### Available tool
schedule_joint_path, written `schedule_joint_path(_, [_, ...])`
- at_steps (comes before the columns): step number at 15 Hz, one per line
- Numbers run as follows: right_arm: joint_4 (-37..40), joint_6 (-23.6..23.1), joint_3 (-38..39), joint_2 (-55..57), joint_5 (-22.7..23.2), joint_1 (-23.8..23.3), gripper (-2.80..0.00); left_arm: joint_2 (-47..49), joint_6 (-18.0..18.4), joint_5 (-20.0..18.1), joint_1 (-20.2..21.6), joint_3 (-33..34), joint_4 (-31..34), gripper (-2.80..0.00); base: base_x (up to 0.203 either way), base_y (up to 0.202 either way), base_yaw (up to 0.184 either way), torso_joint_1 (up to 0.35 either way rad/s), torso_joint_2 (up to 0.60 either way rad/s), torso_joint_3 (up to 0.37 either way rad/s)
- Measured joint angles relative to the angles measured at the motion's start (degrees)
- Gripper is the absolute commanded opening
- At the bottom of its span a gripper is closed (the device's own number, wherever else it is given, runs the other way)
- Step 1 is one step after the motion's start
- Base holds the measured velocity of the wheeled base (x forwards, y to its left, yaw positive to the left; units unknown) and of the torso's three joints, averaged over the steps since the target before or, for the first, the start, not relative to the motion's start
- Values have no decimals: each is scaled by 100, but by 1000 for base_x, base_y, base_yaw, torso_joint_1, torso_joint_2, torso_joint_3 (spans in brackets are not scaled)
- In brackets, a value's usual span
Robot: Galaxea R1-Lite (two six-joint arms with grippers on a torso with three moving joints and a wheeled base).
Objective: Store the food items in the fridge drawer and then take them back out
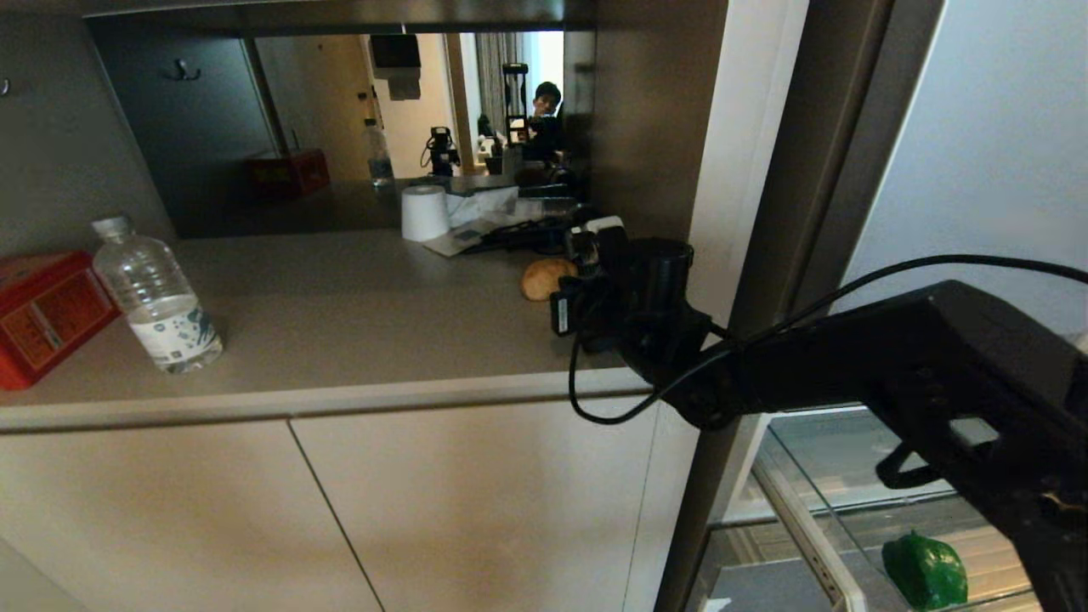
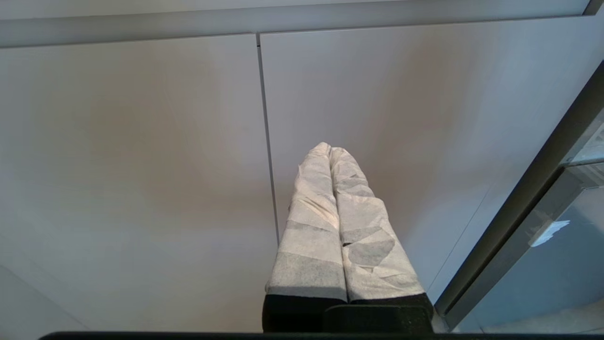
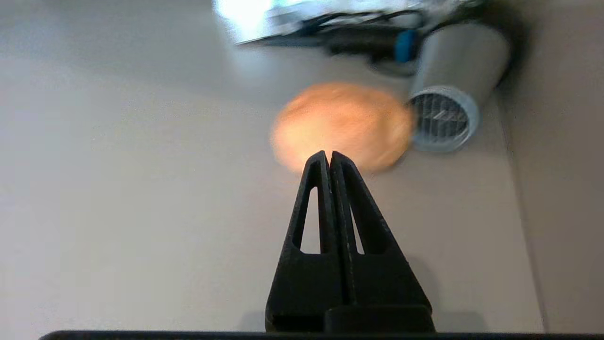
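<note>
On the counter's far right the potato (image 1: 544, 278) lies loose, just beyond the right gripper (image 3: 329, 158), whose fingers are pressed together on nothing. It looks firm, lumpy and liable to roll; best pinched across its middle. A grey cylinder (image 3: 448, 89) crowds its far side. Lower right, the bell pepper (image 1: 925, 571) sits in the fridge drawer (image 1: 812, 544).

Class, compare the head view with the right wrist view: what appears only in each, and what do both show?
Only the head view: the glossy green bell pepper in the clear fridge drawer, the clear plastic water bottle and the red tin box.

Only the right wrist view: the slots in the right gripper's black fingers, which are shut and empty.

Both: the lumpy tan potato lying on the beige countertop, and the right gripper.
</note>
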Motion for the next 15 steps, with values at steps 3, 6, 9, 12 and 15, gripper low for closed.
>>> schedule_joint_path(3, [-75,132,1844,-1344,6,500,-280,0,0,0,0,0,-1,-280,0,0,0,0,0,0])
schedule_joint_path(6, [34,243,3681,-3121,32,1048,-280,0,2,0,-2,0,1,-280,0,0,0,0,0,0])
schedule_joint_path(9, [683,294,4949,-5316,130,1482,-280,0,-1,-1,0,0,1,-280,0,0,0,0,0,0])
schedule_joint_path(12, [2130,438,5706,-7719,408,1735,-280,0,-2,0,0,0,1,-280,0,0,0,0,0,0])
schedule_joint_path(15, [3561,517,6453,-9708,826,1223,-280,0,2,0,0,0,-2,-280,0,0,0,0,0,0])
